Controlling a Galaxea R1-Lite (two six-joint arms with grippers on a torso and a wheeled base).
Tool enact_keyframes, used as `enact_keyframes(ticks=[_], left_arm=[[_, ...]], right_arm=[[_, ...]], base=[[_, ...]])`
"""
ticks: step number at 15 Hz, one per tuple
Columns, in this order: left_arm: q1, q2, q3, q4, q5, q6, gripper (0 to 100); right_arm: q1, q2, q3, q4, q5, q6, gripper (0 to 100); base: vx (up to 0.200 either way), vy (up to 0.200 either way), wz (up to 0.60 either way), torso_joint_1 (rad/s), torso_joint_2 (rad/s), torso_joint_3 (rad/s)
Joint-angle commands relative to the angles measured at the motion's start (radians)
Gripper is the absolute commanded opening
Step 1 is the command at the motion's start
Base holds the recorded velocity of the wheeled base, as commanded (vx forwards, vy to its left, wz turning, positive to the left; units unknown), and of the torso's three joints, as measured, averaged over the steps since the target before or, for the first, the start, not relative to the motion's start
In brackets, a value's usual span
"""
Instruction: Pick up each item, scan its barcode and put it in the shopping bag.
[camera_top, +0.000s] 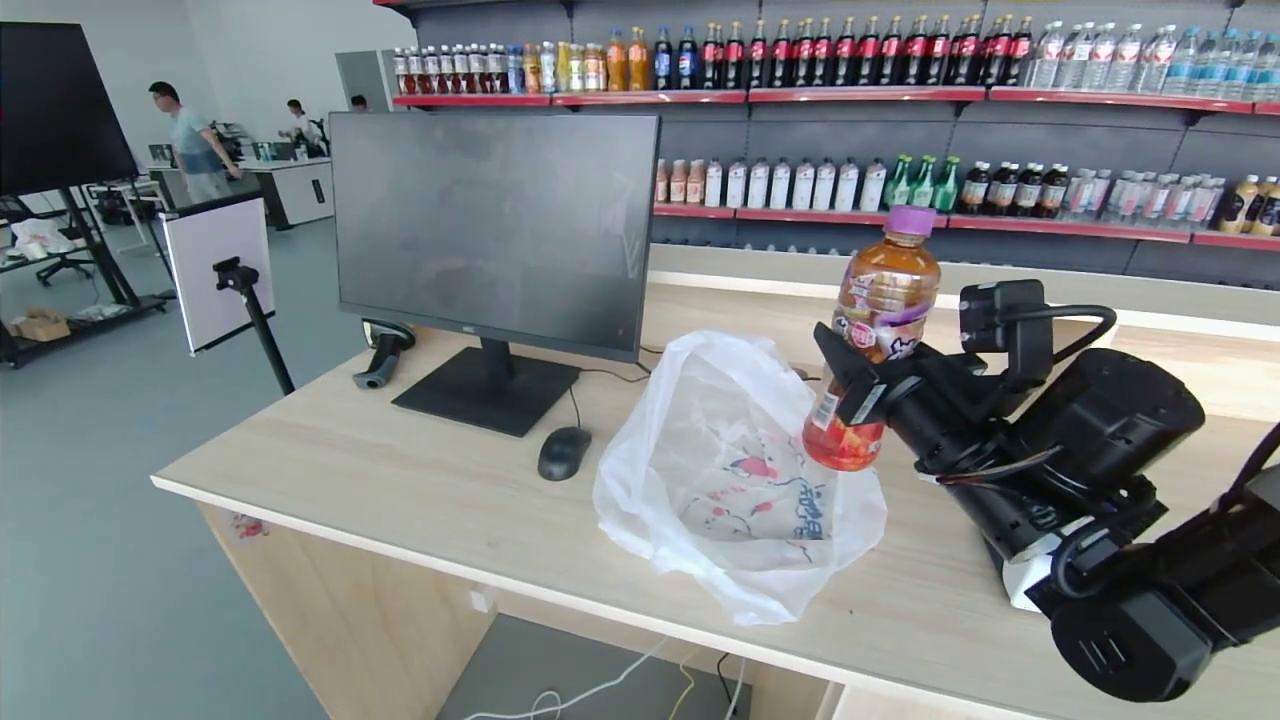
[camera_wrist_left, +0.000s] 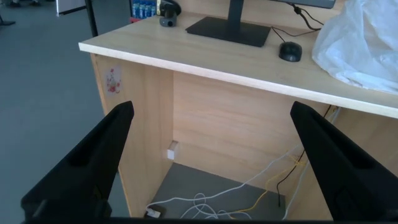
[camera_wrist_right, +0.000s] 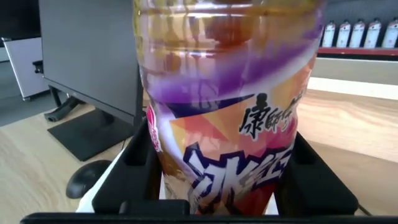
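The bottle is up in the air, purple cap on top and amber drink inside, standing close to upright. The right gripper has it, with its jaws closed tight around the lower half of the label; in the right wrist view the bottle sits squarely between the two black jaws of the right gripper. A barcode strip shows on the label low down, on the side turned toward the head camera. The bottle hangs just above the right edge of the shopping bag, a thin white plastic one slumped open on the tabletop.

To the bag's left lies a black mouse, and behind that stands a dark monitor. A handheld scanner rests by the monitor's far left corner. Shelves of drinks line the back wall.

The left gripper sits low, in front of the desk and below the tabletop edge, jaws spread wide with nothing between them.
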Motion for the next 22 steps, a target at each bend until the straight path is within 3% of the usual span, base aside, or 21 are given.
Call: enact_keyframes(ticks=[1, 10, 22], left_arm=[[0.0, 0.0, 0.0, 0.0, 0.0, 0.0, 100], [0.0, 0.0, 0.0, 0.0, 0.0, 0.003, 100], [0.0, 0.0, 0.0, 0.0, 0.0, 0.006, 100]], right_arm=[[0.019, 0.066, -0.04, -0.001, 0.0, 0.0, 0], [0.117, 0.265, -0.222, -0.001, 0.003, 0.021, 0], [0.087, 0.417, -0.353, -0.001, 0.003, 0.038, 0]], base=[[0.0, 0.0, 0.0, 0.0, 0.0, 0.0], [0.0, 0.0, 0.0, 0.0, 0.0, 0.0], [0.0, 0.0, 0.0, 0.0, 0.0, 0.0]])
